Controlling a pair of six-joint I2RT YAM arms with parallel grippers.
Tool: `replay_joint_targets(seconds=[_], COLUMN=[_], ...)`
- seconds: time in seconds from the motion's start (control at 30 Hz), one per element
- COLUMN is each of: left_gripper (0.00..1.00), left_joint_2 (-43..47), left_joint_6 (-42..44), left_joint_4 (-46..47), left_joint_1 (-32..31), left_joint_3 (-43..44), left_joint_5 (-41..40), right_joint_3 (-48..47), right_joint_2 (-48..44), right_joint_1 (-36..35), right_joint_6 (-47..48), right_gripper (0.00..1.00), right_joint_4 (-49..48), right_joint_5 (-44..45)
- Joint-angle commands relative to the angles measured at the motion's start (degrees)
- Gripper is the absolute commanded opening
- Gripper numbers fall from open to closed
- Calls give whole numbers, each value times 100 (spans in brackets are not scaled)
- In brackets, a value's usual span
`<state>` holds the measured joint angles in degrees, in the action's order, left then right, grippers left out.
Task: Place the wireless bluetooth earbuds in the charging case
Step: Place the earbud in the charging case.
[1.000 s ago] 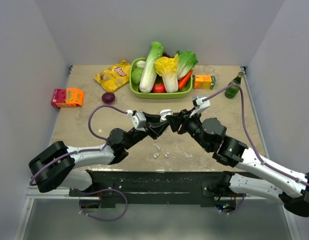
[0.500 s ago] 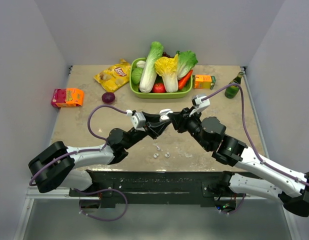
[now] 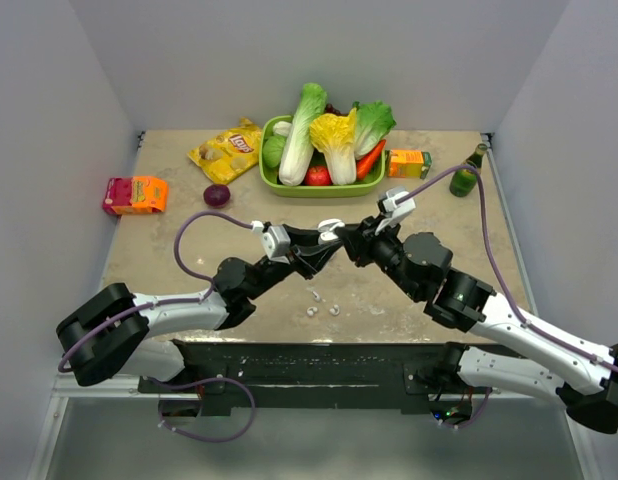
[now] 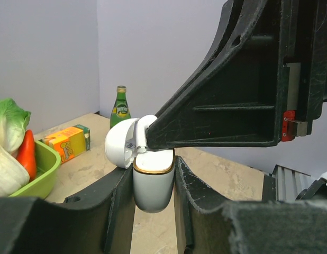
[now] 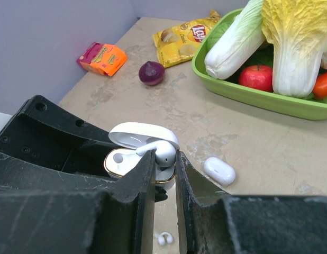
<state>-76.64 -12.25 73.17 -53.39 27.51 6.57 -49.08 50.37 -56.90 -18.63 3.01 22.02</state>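
Fingers (image 5: 145, 180) of right gripper (image 5: 164, 159): pinched on one earbud (image 5: 164, 150), at mouth of open charging case (image 4: 153, 185).
Left gripper (image 4: 153, 172): clamped on case body, lid up.
Handling: align stem with socket, lower straight, release only once seated.
Loose buds (image 3: 334, 309): 6 o'clock of case, on table (image 3: 169, 250).
White capsule (image 5: 219, 170): near.
Green tray (image 5: 243, 95): 12 o'clock, well apart; probably no hindrance.
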Motion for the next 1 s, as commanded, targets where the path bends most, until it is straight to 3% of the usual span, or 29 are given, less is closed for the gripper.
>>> replay_joint_targets(seconds=[0.0, 0.37, 0.6, 0.97], left_gripper=[0, 0, 0, 0], left_joint_2=[53, -53, 158, 114], left_joint_6=[127, -146, -383, -269], left_joint_4=[1728, 1438, 463, -654], left_joint_1=[-5, 135, 407, 610], left_joint_3=[9, 150, 378, 782], left_joint_5=[11, 204, 679, 1734], right_joint_3=[-462, -796, -1077, -1349], right_joint_2=[60, 149, 131, 210], right_joint_1=[-5, -14, -84, -1251], right_joint_6=[430, 1054, 1731, 2847], right_gripper=[0, 0, 0, 0], right_joint_4=[-274, 200, 754, 1053], right_joint_5=[-461, -594, -410, 996])
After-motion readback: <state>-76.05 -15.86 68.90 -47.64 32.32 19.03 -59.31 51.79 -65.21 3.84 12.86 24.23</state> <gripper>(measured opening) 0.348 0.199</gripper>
